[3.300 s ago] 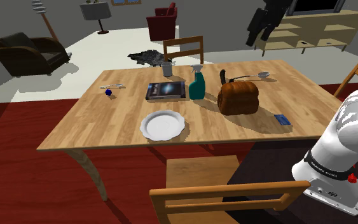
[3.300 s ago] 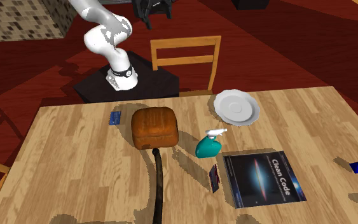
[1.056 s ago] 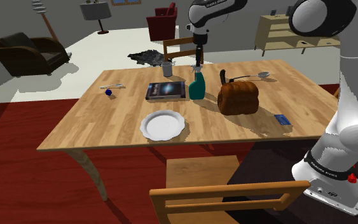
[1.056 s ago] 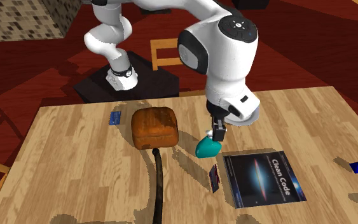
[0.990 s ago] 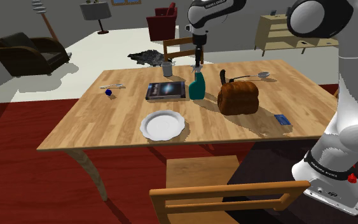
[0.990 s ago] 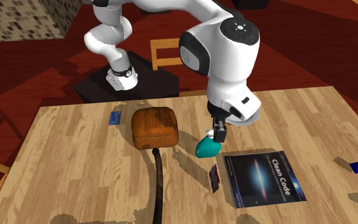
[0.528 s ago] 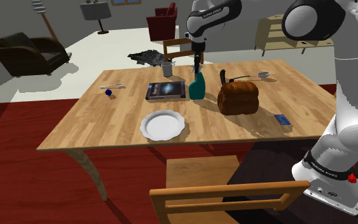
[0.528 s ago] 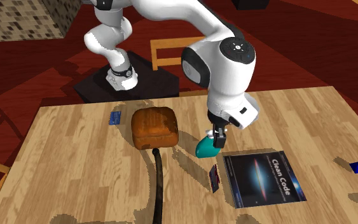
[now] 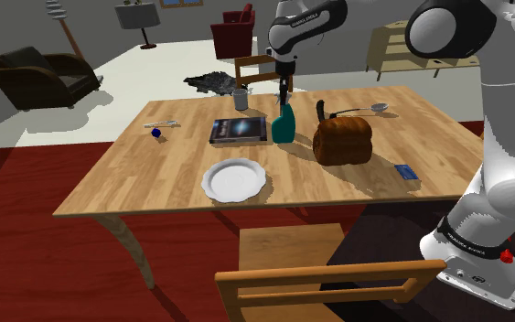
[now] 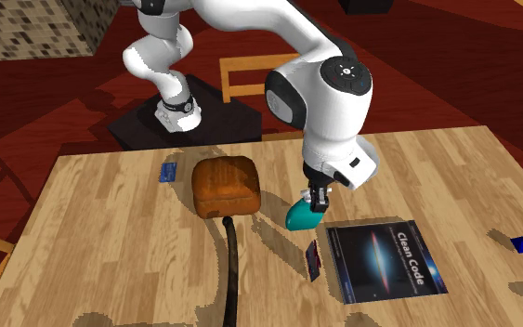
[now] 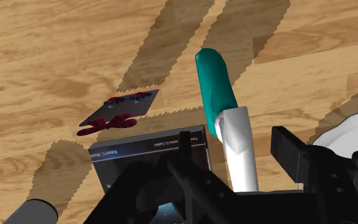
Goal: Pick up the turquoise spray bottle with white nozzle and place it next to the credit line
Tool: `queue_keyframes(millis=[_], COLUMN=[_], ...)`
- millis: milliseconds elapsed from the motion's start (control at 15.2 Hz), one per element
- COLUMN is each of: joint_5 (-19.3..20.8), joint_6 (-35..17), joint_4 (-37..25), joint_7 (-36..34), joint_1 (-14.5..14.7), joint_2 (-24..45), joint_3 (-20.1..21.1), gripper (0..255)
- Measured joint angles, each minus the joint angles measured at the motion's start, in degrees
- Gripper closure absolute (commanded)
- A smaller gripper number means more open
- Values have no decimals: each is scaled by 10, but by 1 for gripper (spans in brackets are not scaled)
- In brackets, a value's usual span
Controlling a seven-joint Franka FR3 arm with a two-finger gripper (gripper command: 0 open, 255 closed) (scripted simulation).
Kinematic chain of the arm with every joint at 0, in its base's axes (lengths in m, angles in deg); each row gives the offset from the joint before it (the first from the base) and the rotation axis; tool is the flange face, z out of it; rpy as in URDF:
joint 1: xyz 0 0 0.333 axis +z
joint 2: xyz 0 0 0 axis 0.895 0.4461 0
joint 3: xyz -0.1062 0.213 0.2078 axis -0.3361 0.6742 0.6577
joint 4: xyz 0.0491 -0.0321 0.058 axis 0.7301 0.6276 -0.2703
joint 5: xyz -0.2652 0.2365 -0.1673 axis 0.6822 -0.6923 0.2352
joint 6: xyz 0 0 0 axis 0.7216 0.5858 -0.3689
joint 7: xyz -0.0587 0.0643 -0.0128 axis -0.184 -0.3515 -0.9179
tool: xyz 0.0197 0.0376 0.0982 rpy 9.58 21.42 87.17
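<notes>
The turquoise spray bottle [image 9: 284, 128] [image 10: 301, 217] [image 11: 214, 83] stands upright near the middle of the wooden table [image 9: 182, 183], between a book and a bread loaf. My black gripper [image 9: 283, 97] [image 10: 317, 197] [image 11: 232, 139] points straight down over its top. In the wrist view the white nozzle [image 11: 238, 146] sits between the two fingers, with a small gap on each side. A small blue card [image 9: 406, 171] [image 10: 167, 171] lies beyond the loaf, near the table edge by the stand. A grey card with red and blue marks [image 11: 120, 111] lies beside the book.
A brown bread loaf [image 9: 343, 140] [image 10: 226, 185] sits close beside the bottle, a "Clean Code" book [image 9: 238, 129] [image 10: 385, 260] on its other side. A white plate [image 9: 234, 178], a grey cup [image 9: 240, 99], a spoon [image 9: 379, 108] and wooden chairs [image 9: 328, 274] surround them.
The arm swung in over the table and came down over the bottle's nozzle. Over the last half second it has held still. The bottle has not moved.
</notes>
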Motion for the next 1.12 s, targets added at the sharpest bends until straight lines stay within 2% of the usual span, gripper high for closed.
queue_keyframes(millis=[594,1122], joint_5=[0,3], joint_6=[0,49], joint_4=[0,-42], joint_7=[0,-4], joint_1=[0,-1], joint_2=[0,-7], joint_3=[0,-1], gripper=[255,255])
